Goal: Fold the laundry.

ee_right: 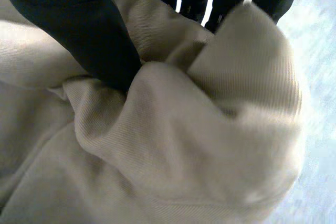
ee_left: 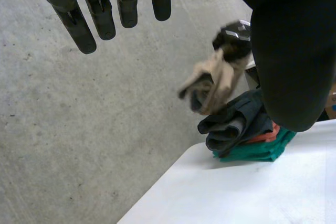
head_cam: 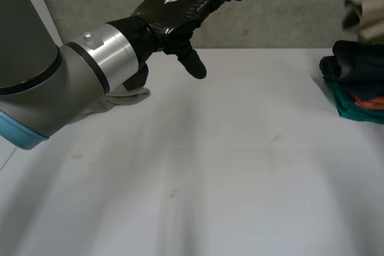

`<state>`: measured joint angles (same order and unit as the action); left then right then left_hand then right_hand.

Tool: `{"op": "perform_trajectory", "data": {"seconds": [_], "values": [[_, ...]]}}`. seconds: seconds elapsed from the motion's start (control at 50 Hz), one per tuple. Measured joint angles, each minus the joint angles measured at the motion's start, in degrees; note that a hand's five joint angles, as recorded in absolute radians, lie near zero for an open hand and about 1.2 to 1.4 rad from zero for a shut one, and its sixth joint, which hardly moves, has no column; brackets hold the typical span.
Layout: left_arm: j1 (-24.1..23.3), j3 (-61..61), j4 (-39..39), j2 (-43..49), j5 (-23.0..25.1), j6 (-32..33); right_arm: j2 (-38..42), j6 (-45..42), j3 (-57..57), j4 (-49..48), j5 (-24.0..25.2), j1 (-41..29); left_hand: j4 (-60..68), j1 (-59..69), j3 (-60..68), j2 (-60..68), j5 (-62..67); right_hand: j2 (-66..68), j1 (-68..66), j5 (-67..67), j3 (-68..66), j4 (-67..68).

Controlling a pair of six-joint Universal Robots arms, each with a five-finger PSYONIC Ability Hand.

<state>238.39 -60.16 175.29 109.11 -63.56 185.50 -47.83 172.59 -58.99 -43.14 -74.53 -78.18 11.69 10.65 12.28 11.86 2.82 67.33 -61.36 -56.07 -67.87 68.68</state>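
My right hand (ee_right: 79,19) is shut on a beige ribbed cloth (ee_right: 184,140), pinching a bunched fold between thumb and fingers. In the left wrist view the right hand (ee_left: 233,35) holds that beige cloth (ee_left: 212,85) hanging in the air above a pile of clothes (ee_left: 241,129). From the head camera the beige cloth (head_cam: 360,13) hangs at the far right, above the pile. My left hand (head_cam: 174,7) is raised over the table's far side, open, fingers (ee_left: 100,14) straight and holding nothing.
The pile of clothes (head_cam: 354,82), dark garments over teal and orange ones, lies at the right edge of the white table (head_cam: 210,166). Another pale cloth (head_cam: 129,95) lies on the table under my left forearm. Grey floor lies beyond the far edge.
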Motion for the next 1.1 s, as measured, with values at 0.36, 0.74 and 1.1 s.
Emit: {"op": "perform_trajectory", "data": {"seconds": [0.36,0.74,1.1], "values": [[-0.9,-1.9,0.1,0.4,0.1,0.1,10.8,3.9,-1.1,2.9,26.0,12.2,0.0,0.0,0.0,0.0,0.0,0.0,0.0,-3.5,-0.6,0.6],[-3.4,-2.3,0.1,0.0,0.0,-0.1,-4.3,15.2,-8.6,2.2,22.4,15.8,0.0,0.0,0.0,0.0,0.0,-55.2,48.5,53.3,55.8,-56.4],[-3.2,0.1,1.5,-2.5,-4.3,0.2,-25.2,-16.4,-12.9,15.3,3.6,11.2,0.0,0.0,0.0,0.0,0.0,-55.2,48.5,53.3,55.8,-56.4]]}}
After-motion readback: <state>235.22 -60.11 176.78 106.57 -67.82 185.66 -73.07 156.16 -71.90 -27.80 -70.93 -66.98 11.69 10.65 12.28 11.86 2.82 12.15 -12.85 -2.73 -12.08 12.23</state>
